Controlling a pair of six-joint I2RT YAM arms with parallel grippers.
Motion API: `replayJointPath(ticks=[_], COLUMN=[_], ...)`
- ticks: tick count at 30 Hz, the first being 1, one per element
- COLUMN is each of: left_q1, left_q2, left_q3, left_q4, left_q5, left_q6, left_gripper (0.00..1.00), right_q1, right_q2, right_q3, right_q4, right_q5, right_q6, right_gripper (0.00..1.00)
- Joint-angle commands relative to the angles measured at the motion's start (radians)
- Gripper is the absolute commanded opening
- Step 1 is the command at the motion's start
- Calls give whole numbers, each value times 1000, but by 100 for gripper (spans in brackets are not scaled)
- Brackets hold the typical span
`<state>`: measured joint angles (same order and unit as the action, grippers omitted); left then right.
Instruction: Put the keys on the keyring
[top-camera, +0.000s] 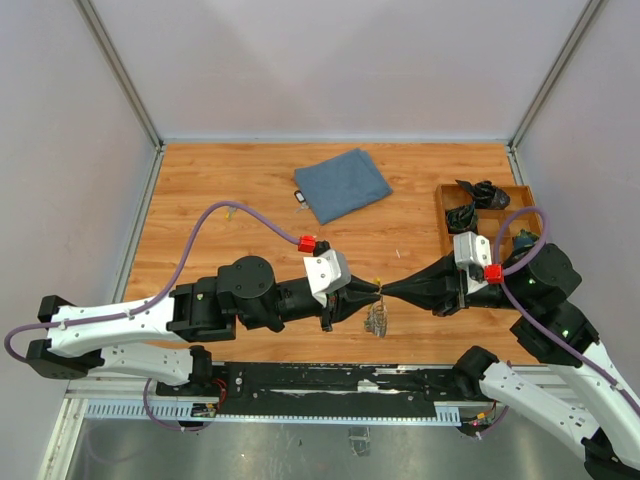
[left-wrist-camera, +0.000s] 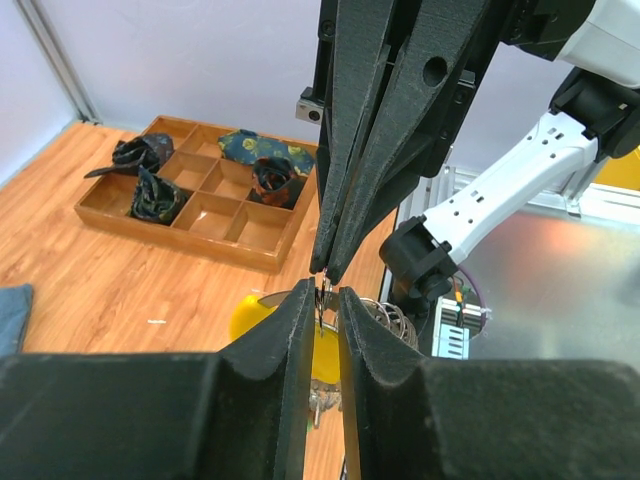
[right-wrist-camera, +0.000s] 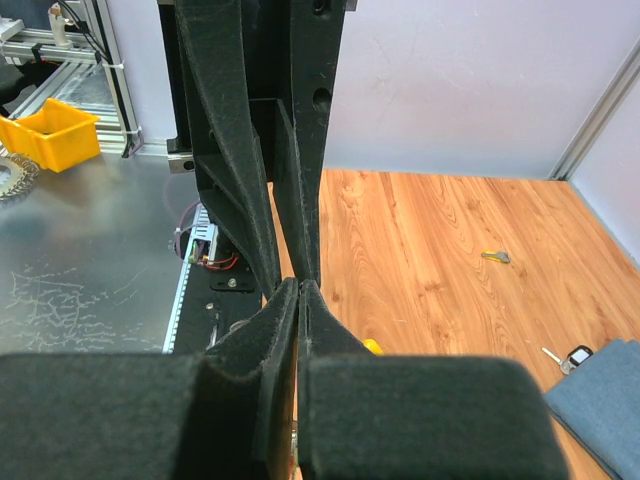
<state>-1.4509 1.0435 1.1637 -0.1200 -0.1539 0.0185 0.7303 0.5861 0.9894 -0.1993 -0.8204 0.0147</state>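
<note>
My two grippers meet tip to tip above the near middle of the table. My right gripper (top-camera: 388, 291) (right-wrist-camera: 300, 287) is shut on a thin metal piece of the keyring (left-wrist-camera: 395, 318), whose grey coils hang just under its tips. My left gripper (top-camera: 375, 291) (left-wrist-camera: 322, 295) has its jaws a narrow gap apart, with that thin metal piece standing in the gap next to one pad. A key with a yellow head (left-wrist-camera: 250, 315) hangs just beyond the left fingers. A small bunch of keys (top-camera: 377, 319) shows below both tips.
A blue cloth (top-camera: 343, 184) lies at the back middle with a tagged key (top-camera: 299, 198) (right-wrist-camera: 570, 357) at its edge. A yellow-green key (right-wrist-camera: 497, 257) lies loose on the wood. A wooden compartment tray (top-camera: 447, 195) (left-wrist-camera: 190, 237) holding dark items stands at the right.
</note>
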Motion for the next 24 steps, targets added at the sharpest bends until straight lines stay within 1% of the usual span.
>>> replayJointPath(ticks=[1, 6, 7, 10, 16, 17, 18, 19, 20, 22, 24], left_q1=[-9, -9, -9, -9, -9, -9, -9, -9, -9, -9, -9], left_q2=[10, 23, 27, 28, 22, 25, 27, 31, 36, 52, 70], left_q3=[-6, -1, 1, 3, 15, 25, 38, 53, 72, 113, 159], left_q4=[36, 33, 29, 25, -3, -20, -44, -74, -112, -193, -279], left_q5=[12, 23, 24, 21, 14, 12, 10, 5, 2, -3, -15], left_q6=[-5, -5, -6, -5, 0, 1, 2, 3, 6, 11, 16], left_gripper=[20, 20, 13, 1, 1, 1, 1, 1, 1, 1, 0], right_q1=[15, 16, 16, 15, 17, 16, 15, 16, 15, 16, 16], right_q2=[-15, -14, -14, -15, -17, -17, -16, -16, -12, 0, 24], right_q3=[26, 25, 25, 24, 37, 49, 63, 78, 98, 137, 182], right_q4=[34, 38, 38, 35, 1, -38, -76, -111, -153, -241, -335], right_q5=[-13, -13, -13, -10, 10, 20, 29, 39, 47, 54, 61], right_q6=[-2, 0, 0, -4, -24, -50, -75, -100, -128, -184, -235], right_gripper=[0, 0, 0, 0, 1, 5, 12, 22, 29, 36, 39])
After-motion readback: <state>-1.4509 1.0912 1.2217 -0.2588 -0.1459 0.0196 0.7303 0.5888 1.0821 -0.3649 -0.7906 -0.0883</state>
